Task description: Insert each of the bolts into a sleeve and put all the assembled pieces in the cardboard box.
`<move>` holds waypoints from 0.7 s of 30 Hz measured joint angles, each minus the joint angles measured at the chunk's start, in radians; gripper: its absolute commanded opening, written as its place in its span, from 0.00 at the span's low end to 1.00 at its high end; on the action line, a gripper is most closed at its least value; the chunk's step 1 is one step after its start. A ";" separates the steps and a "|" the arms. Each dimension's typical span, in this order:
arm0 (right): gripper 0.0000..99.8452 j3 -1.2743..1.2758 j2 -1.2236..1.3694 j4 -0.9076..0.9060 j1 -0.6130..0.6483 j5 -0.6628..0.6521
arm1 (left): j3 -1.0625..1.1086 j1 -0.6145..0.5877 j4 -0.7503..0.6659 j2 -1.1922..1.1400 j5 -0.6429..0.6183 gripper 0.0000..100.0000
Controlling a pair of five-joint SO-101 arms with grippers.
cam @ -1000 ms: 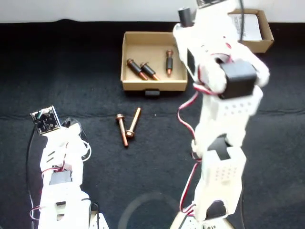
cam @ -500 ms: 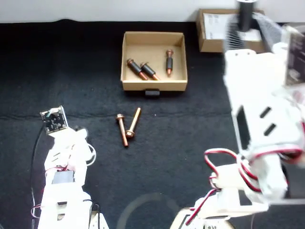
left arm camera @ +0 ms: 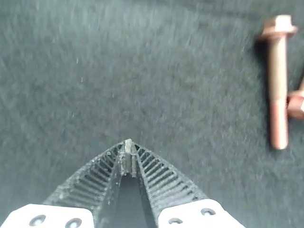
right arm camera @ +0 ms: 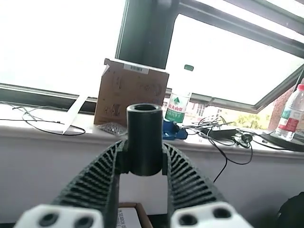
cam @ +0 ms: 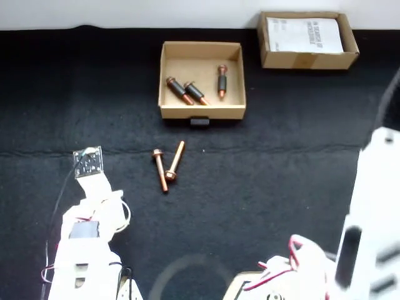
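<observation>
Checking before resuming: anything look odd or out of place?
A small black piece, likely a sleeve, lies outside the open brown cardboard box, against its front wall. Two copper bolts lie loose, sleeveless, touching.

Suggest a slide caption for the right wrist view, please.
Right end effector shut on a black sleeve, facing a bright window.

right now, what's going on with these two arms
Two robot arms are fitting bolts into sleeves and boxing them. The right gripper is shut on a black sleeve, raised in the air and facing a window. The left gripper is shut and empty over the black mat, near a loose bolt and a second bolt. Three assembled pieces already lie in the cardboard box.
</observation>
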State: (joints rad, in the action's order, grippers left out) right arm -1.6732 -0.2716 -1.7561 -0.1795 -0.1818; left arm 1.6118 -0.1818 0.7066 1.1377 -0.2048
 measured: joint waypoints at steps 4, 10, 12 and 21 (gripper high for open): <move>0.01 -0.002 -0.083 0.000 0.000 0.000 | -0.060 0.000 0.149 0.000 0.000 0.01; 0.01 -0.005 -0.169 0.000 0.000 0.000 | -0.226 0.028 0.407 0.000 0.000 0.01; 0.01 -0.005 -0.193 0.000 -0.002 0.012 | -0.310 0.044 0.468 0.000 0.000 0.01; 0.01 0.439 -0.456 0.000 -0.002 0.181 | -0.758 0.236 0.643 0.000 -0.006 0.01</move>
State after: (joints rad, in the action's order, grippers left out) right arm -1.2344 -0.7273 -1.7561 -0.1811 -0.0008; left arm 0.8539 0.0545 1.3495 1.1377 -0.2110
